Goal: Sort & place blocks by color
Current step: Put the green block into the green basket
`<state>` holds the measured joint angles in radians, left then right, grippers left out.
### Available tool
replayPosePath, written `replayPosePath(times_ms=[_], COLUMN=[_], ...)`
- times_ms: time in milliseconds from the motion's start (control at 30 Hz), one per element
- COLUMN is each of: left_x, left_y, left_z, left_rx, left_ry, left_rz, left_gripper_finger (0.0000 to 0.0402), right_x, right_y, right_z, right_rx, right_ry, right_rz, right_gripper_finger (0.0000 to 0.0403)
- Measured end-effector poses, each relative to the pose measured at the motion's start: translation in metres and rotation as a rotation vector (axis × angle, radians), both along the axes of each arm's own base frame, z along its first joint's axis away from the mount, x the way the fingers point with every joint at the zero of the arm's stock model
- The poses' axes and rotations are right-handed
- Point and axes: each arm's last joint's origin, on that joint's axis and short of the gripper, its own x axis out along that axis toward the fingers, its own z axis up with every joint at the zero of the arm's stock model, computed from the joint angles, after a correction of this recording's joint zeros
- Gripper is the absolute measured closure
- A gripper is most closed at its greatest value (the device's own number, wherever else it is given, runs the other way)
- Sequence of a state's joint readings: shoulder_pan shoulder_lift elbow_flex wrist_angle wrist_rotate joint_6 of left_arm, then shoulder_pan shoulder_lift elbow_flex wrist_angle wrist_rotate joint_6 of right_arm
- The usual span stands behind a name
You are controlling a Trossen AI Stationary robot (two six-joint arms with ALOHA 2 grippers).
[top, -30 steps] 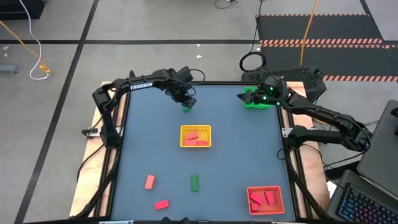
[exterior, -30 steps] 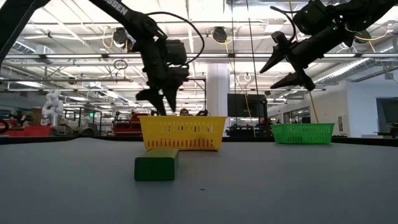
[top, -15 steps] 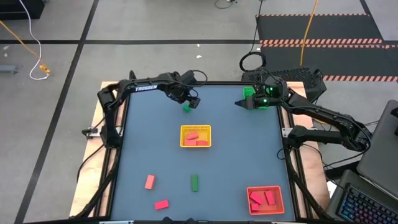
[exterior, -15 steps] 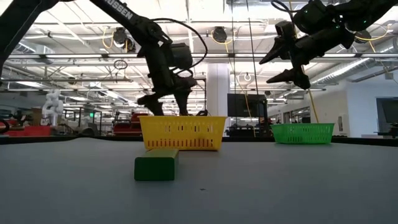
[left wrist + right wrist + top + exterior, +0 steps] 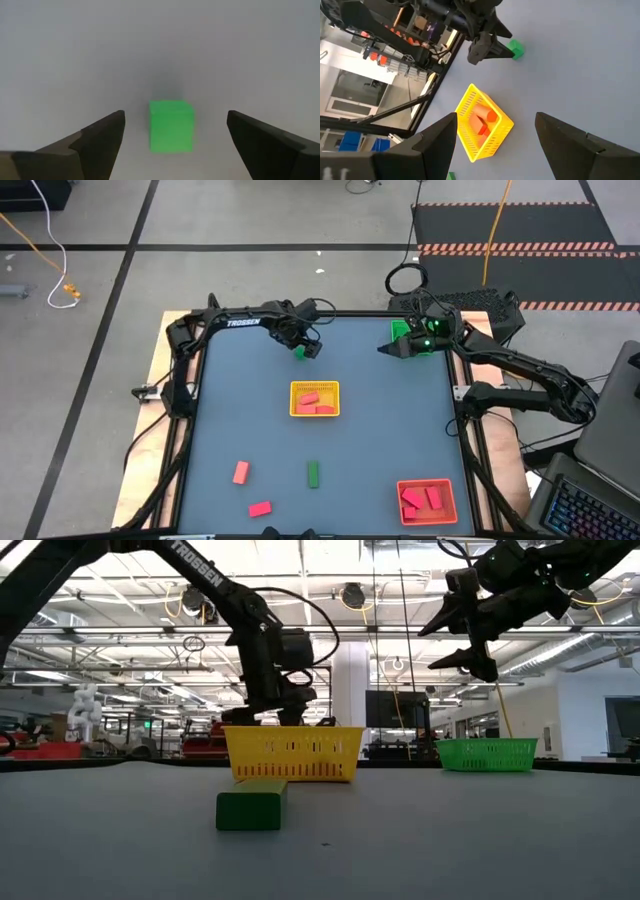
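A small green cube (image 5: 299,353) lies on the table near the far edge; it also shows in the left wrist view (image 5: 171,125). My left gripper (image 5: 306,343) is open just above it, a finger on either side with a gap to each (image 5: 175,119). My right gripper (image 5: 386,348) is open and empty in the air, to the left of the green tray (image 5: 402,330). A green bar (image 5: 313,473) and two red blocks (image 5: 241,471) (image 5: 260,508) lie on the near half of the table.
A yellow tray (image 5: 315,412) holding red blocks stands mid-table. An orange tray (image 5: 447,500) with red blocks is at the near right corner. The green tray is partly hidden under my right arm. In the low view the green bar (image 5: 250,806) lies before the yellow tray (image 5: 293,753).
My left gripper has opened over the green cube, which stays in place on the table. My right gripper has moved a little toward the table's near side and stays open.
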<state>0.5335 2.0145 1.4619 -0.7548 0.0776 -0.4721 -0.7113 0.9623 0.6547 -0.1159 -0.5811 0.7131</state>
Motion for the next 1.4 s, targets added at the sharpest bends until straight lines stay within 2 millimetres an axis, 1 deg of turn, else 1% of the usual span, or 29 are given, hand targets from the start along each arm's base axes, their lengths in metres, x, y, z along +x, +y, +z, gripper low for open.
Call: replayPosePath(times_ms=[67, 167, 400, 600, 833, 900, 1000, 1067, 1167, 1267, 1333, 1400], left_x=[0.000, 0.001, -0.002, -0.006, -0.006, -0.006, -0.007, -0.008, -0.009, -0.010, -0.007, -0.006], left_y=[0.000, 0.000, 0.004, 0.007, 0.005, 0.004, 0.002, 0.000, -0.001, -0.001, 0.000, -0.001], left_z=[-0.003, -0.006, -0.006, -0.006, -0.006, -0.004, 0.005, 0.015, 0.031, 0.054, 0.072, 0.088], left_rx=[-0.003, 0.000, -0.002, -0.013, -0.059, -0.097, -0.140, -0.151, -0.150, -0.184, -0.200, -0.216], left_ry=[0.013, 0.011, 0.021, 0.034, 0.019, -0.003, -0.051, -0.087, -0.156, -0.308, -0.436, -0.547], left_rz=[-0.013, -0.022, -0.020, -0.011, -0.031, -0.023, -0.023, -0.017, -0.003, -0.004, -0.004, 0.012], left_gripper_finger=[0.0067, 0.0102, 0.0191, 0.0274, 0.0277, 0.0266, 0.0257, 0.0264, 0.0277, 0.0277, 0.0277, 0.0275], right_x=[0.000, 0.000, 0.000, 0.000, 0.000, 0.000, 0.002, 0.003, 0.007, 0.010, 0.011, 0.012], right_y=[0.000, 0.000, 0.000, 0.000, 0.000, 0.000, -0.002, -0.003, -0.006, -0.006, -0.005, -0.005], right_z=[0.000, 0.000, 0.000, 0.000, 0.000, 0.000, 0.004, 0.009, 0.024, 0.042, 0.049, 0.052], right_rx=[0.007, 0.011, 0.030, 0.031, 0.029, 0.029, 0.011, -0.023, -0.169, -0.417, -0.562, -0.636], right_ry=[0.000, 0.000, -0.001, -0.001, 0.000, -0.001, -0.037, -0.091, -0.214, -0.343, -0.385, -0.386], right_rz=[-0.003, -0.005, -0.015, -0.016, -0.020, -0.021, -0.026, -0.028, -0.011, 0.008, -0.007, -0.041], right_gripper_finger=[0.0142, 0.0142, 0.0142, 0.0142, 0.0142, 0.0142, 0.0142, 0.0142, 0.0142, 0.0142, 0.0142, 0.0142])
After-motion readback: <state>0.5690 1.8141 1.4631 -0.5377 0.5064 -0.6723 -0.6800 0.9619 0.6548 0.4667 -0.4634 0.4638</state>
